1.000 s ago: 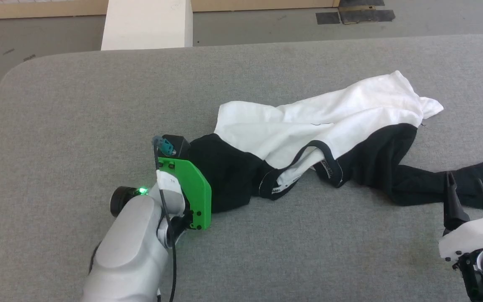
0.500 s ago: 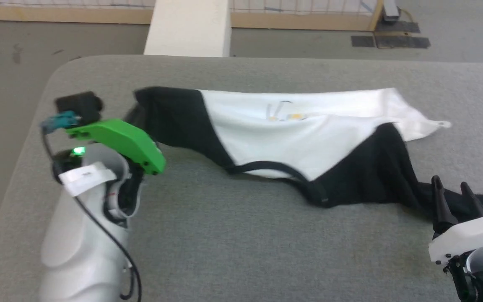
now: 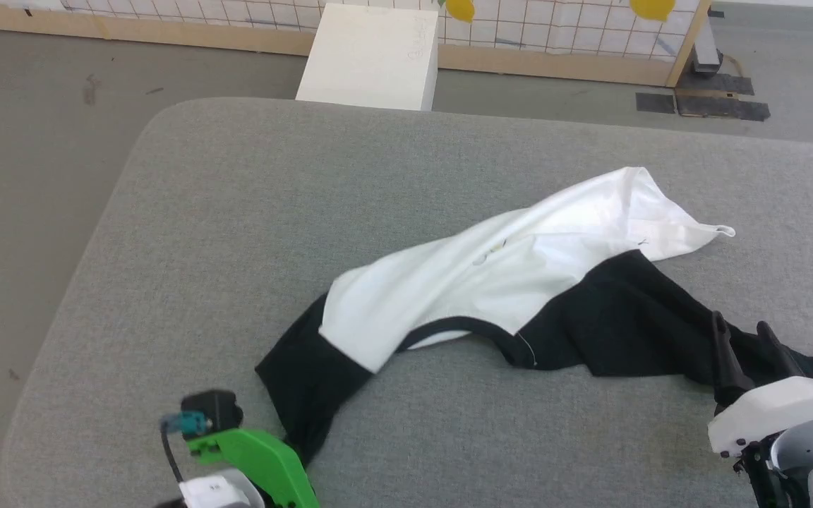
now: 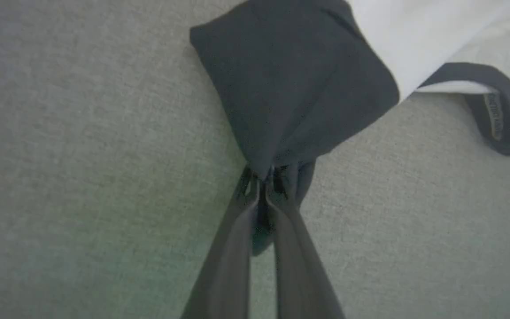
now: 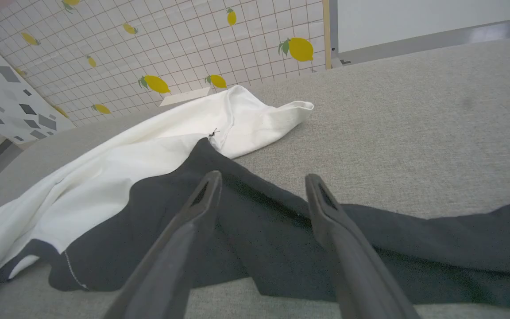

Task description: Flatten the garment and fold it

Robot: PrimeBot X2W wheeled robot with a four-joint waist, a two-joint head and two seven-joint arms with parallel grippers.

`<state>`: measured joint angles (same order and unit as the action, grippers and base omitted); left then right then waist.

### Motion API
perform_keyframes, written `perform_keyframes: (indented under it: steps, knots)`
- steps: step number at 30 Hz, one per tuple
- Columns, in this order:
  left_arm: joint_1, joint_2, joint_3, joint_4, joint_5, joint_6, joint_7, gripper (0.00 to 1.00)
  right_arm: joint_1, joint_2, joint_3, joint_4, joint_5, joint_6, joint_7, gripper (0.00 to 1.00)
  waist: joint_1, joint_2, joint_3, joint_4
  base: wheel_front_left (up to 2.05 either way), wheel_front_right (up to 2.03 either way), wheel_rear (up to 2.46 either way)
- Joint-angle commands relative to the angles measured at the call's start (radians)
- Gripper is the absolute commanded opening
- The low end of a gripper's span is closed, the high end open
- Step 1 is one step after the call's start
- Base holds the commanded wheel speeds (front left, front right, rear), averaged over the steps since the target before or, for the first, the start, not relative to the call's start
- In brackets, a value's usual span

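The garment lies stretched across the grey padded table, white body in the middle and a black sleeve at each end. In the left wrist view my left gripper is shut on the tip of the near-left black sleeve, which fans out from the fingertips. Its green wrist mount shows at the bottom left of the head view. The collar with its printed neck tape lies to the right. My right gripper is open, fingers apart just above the other black sleeve.
The table's rounded left corner and left edge drop to the floor. A white box stands on the floor beyond the far edge, before a lemon-printed tiled wall. Bare grey table surface lies left of the garment.
My left gripper has shut on the black sleeve and drawn it out, then back toward the near edge. The garment now lies longer and flatter. The head camera has shifted; the right gripper stays open.
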<state>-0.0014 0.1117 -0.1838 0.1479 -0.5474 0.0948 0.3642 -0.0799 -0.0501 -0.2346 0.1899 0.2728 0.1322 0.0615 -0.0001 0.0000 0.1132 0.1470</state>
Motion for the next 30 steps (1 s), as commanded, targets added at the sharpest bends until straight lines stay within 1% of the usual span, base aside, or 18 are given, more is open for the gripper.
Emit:
perform_keyframes:
  steps: [1,2,4,8,11,13,14,16,19,21,22,24,26,30]
  knots:
    - [0.016,-0.006,-0.005,0.005,-0.017,-0.004,0.016,0.0,0.01,0.0,0.0,0.003,0.002,-0.002,0.0,1.0,0.0001,0.0,-0.001,0.002,0.0,0.0,0.0]
    - [0.025,-0.008,-0.009,0.009,-0.026,-0.004,0.031,0.0,0.011,0.0,-0.001,0.005,0.002,-0.002,0.0,1.0,0.0001,0.0,-0.002,0.003,0.0,0.0,0.0]
    - [0.034,-0.017,0.006,-0.002,-0.066,-0.006,0.042,1.0,0.014,0.0,-0.001,0.009,0.002,-0.002,0.003,1.0,0.0001,0.0,-0.005,0.005,0.0,0.0,0.0]
    - [0.033,-0.012,0.077,-0.069,-0.135,0.004,0.048,1.0,0.018,0.0,0.005,0.016,-0.004,-0.002,0.018,1.0,0.0001,0.0,-0.013,0.007,0.0,0.0,0.0]
    - [0.023,0.001,0.162,-0.148,-0.178,0.012,0.004,1.0,0.021,0.0,0.021,0.011,-0.021,-0.002,0.042,1.0,0.0001,0.0,-0.019,0.005,0.0,0.0,0.0]
    - [0.015,0.008,0.213,-0.205,-0.171,0.022,-0.061,1.0,0.023,0.0,0.039,0.002,-0.043,-0.002,0.069,1.0,0.0001,0.0,-0.02,0.003,0.0,0.0,0.0]
    - [0.01,0.013,0.232,-0.225,-0.161,0.019,-0.099,1.0,0.022,0.0,0.053,-0.004,-0.055,-0.002,0.086,1.0,0.0001,0.0,-0.019,0.002,0.0,0.0,0.0]
    - [-0.001,0.03,0.264,-0.253,-0.11,0.009,-0.212,1.0,0.018,0.0,0.092,-0.017,-0.094,-0.002,0.139,1.0,0.0001,0.0,-0.017,-0.002,0.0,0.0,0.0]
    - [-0.01,0.04,0.266,-0.258,-0.036,-0.009,-0.345,1.0,-0.002,0.0,0.146,-0.035,-0.155,-0.002,0.23,1.0,0.0001,0.0,-0.011,-0.006,0.0,0.0,0.0]
    - [-0.014,0.046,0.251,-0.244,0.018,-0.021,-0.424,1.0,-0.021,0.0,0.189,-0.039,-0.197,-0.002,0.318,1.0,0.0001,0.0,-0.008,-0.009,0.0,0.0,0.0]
    - [-0.016,0.04,0.244,-0.235,0.036,-0.026,-0.465,1.0,-0.032,0.0,0.209,-0.038,-0.215,-0.002,0.371,1.0,0.0001,0.0,-0.006,-0.01,0.0,0.0,0.0]
    - [-0.017,0.039,0.227,-0.217,0.075,-0.032,-0.524,1.0,-0.059,-0.012,0.248,-0.039,-0.252,-0.002,0.453,1.0,0.0001,0.0,-0.001,-0.01,0.0,0.0,0.0]
    - [-0.02,0.031,0.212,-0.199,0.094,-0.035,-0.557,1.0,-0.085,-0.029,0.279,-0.031,-0.27,-0.002,0.519,1.0,0.0001,0.0,0.003,-0.007,0.0,0.0,0.0]
    - [-0.027,0.021,0.187,-0.173,0.109,-0.047,-0.58,1.0,-0.128,-0.074,0.327,0.017,-0.295,-0.002,0.618,1.0,0.0001,0.0,0.017,0.006,0.0,0.0,0.0]
